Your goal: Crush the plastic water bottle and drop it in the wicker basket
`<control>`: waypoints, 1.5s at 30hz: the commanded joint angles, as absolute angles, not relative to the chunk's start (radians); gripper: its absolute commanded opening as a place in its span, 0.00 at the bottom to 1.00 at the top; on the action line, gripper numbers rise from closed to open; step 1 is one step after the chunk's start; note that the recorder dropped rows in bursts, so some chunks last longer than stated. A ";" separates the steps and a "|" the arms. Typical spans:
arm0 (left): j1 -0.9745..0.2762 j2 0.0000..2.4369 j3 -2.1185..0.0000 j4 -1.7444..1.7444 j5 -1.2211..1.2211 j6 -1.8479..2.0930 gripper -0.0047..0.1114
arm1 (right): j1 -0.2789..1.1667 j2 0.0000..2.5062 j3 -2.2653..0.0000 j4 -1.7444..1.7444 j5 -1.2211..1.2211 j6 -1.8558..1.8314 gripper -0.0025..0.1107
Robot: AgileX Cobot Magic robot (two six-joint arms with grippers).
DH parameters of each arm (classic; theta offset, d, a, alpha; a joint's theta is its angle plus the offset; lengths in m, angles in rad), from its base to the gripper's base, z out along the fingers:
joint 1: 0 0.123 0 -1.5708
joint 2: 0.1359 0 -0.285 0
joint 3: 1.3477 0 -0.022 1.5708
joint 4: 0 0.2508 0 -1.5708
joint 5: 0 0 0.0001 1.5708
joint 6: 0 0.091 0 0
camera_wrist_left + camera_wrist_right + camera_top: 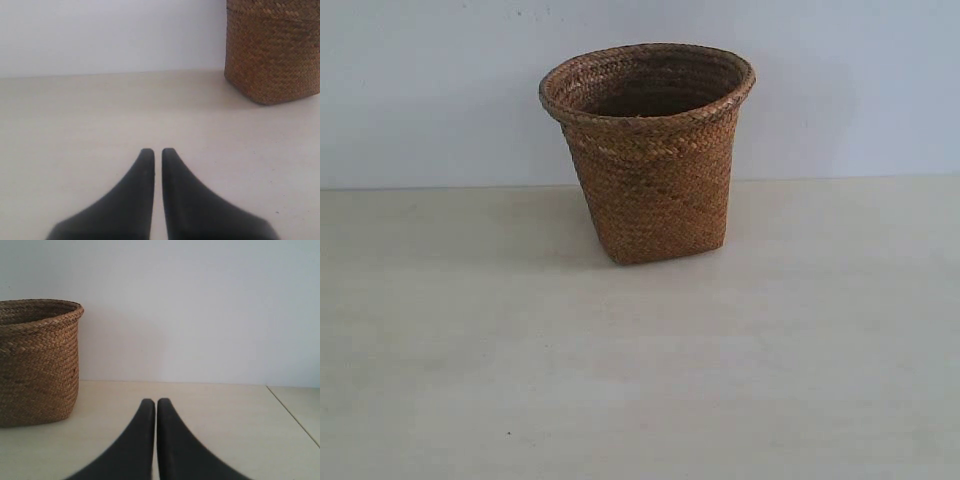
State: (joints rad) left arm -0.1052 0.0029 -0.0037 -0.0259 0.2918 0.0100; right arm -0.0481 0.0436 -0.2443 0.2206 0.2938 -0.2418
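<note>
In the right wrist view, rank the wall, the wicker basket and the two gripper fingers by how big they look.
wall
wicker basket, cut off at the edge
fingers: the two look alike, so tied; nearness to the camera enlarges them

Straight ahead of left tool (154,150): open bench (640,380) as far as back wall (420,90). Sole obstacle: wicker basket (650,170), ahead and toward the right arm's side, well apart. Straight ahead of right tool (150,400): open bench likewise, basket off toward left arm's side.
</note>
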 commanded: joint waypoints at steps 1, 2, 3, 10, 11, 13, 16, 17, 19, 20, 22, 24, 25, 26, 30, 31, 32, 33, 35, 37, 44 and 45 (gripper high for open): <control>-0.103 0.000 0.000 -0.037 0.295 0.008 0.08 | -0.051 0.042 -0.241 0.219 0.290 -0.241 0.02; -0.103 0.000 0.000 -0.037 0.295 0.008 0.08 | -0.051 0.042 -0.241 0.219 0.290 -0.241 0.02; -0.103 0.000 0.000 -0.037 0.295 0.008 0.08 | -0.051 0.042 -0.241 0.219 0.290 -0.241 0.02; -0.103 0.000 0.000 -0.037 0.295 0.008 0.08 | -0.051 0.042 -0.241 0.219 0.290 -0.241 0.02; -0.103 0.000 0.000 -0.037 0.295 0.008 0.08 | -0.051 0.042 -0.241 0.219 0.290 -0.241 0.02; -0.103 0.000 0.000 -0.037 0.295 0.008 0.08 | -0.051 0.042 -0.241 0.219 0.290 -0.241 0.02; -0.103 0.000 0.000 -0.037 0.295 0.008 0.08 | -0.051 0.042 -0.241 0.219 0.290 -0.241 0.02; -0.103 0.000 0.000 -0.037 0.295 0.008 0.08 | -0.051 0.042 -0.241 0.219 0.290 -0.241 0.02; -0.103 0.000 0.000 -0.037 0.295 0.008 0.08 | -0.051 0.042 -0.241 0.219 0.290 -0.241 0.02; -0.103 0.000 0.000 -0.037 0.295 0.008 0.08 | -0.051 0.042 -0.241 0.219 0.290 -0.241 0.02; -0.103 0.000 0.000 -0.037 0.295 0.008 0.08 | -0.051 0.042 -0.241 0.219 0.297 -0.241 0.02; -0.103 0.000 0.000 -0.037 0.295 0.008 0.08 | -0.051 0.042 -0.241 0.222 0.296 -0.241 0.02; -0.103 0.000 0.000 -0.037 0.295 0.008 0.08 | -0.051 0.042 -0.241 0.222 0.298 -0.231 0.02; -0.103 0.000 0.000 -0.037 0.295 0.008 0.08 | -0.051 0.042 -0.241 0.215 0.302 -0.212 0.02; -0.103 0.000 0.000 -0.037 0.295 0.008 0.08 | -0.051 0.042 -0.197 -0.012 0.303 0.083 0.02; -0.103 0.000 0.000 -0.037 0.295 0.008 0.08 | -0.051 0.042 -0.188 -0.009 0.303 0.083 0.02; -0.103 0.000 0.000 -0.037 0.295 0.008 0.08 | -0.051 0.042 -0.170 -0.009 0.303 0.077 0.02; -0.103 0.000 0.000 -0.037 0.295 0.008 0.08 | -0.051 0.042 -0.155 -0.009 0.303 0.074 0.02; -0.103 0.000 0.000 -0.037 0.295 0.008 0.08 | -0.051 0.011 -0.121 -0.009 0.305 0.032 0.02; -0.103 0.000 0.000 -0.037 0.295 0.008 0.08 | -0.051 0.000 -0.065 -0.007 0.303 0.000 0.02; -0.103 0.000 0.000 -0.037 0.292 0.008 0.08 | -0.051 0.000 0.000 -0.005 0.326 -0.021 0.02; -0.103 0.000 0.000 -0.037 0.292 0.008 0.08 | -0.049 0.000 0.000 -0.005 0.330 -0.021 0.02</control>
